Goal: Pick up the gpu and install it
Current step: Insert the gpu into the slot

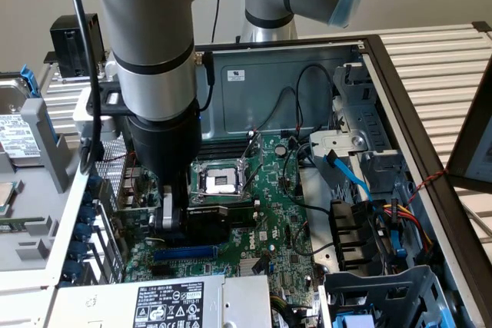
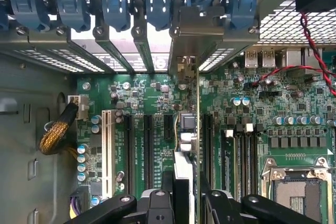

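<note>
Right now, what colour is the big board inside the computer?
Green. The motherboard shows best in the wrist view.

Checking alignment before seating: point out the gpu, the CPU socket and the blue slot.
gpu (image 2: 185, 145): wrist view, on the card's edge facing the camera.
CPU socket (image 1: 219, 182): exterior view, on the socket's centre.
blue slot (image 1: 184, 253): exterior view, on the slot's middle.

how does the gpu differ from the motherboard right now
The gpu is small; the motherboard is large, filling much of the case floor. The gpu stands on edge, clamped in the gripper; the motherboard lies flat. The gpu shows a black shroud; the motherboard is bare green with an empty processor socket. Both are inside the open case.
</note>
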Action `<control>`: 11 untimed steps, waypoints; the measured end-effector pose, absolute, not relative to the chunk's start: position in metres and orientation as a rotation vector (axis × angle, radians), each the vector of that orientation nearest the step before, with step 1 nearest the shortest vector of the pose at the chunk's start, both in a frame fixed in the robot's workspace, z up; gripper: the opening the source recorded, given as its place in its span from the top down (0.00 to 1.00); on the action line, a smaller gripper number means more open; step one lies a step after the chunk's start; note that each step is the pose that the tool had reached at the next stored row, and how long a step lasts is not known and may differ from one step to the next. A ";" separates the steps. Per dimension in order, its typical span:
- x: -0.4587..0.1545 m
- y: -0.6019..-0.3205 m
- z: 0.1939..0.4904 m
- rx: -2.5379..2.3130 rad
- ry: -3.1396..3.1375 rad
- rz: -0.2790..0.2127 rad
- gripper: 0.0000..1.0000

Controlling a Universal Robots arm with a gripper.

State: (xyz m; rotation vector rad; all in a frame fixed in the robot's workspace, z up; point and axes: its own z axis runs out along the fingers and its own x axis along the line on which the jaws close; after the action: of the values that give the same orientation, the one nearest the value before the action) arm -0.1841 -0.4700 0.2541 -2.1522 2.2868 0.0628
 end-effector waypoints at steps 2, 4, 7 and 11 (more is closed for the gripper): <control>-0.183 -0.470 0.254 -2.152 2.287 0.063 0.72; -0.182 -0.470 0.254 -2.151 2.288 0.063 0.72; -0.182 -0.470 0.254 -2.148 2.290 0.063 0.72; -0.182 -0.469 0.254 -2.143 2.294 0.061 0.72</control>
State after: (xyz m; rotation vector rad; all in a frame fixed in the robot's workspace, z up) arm -0.1817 -0.4687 0.2541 -2.1428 2.2936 0.0613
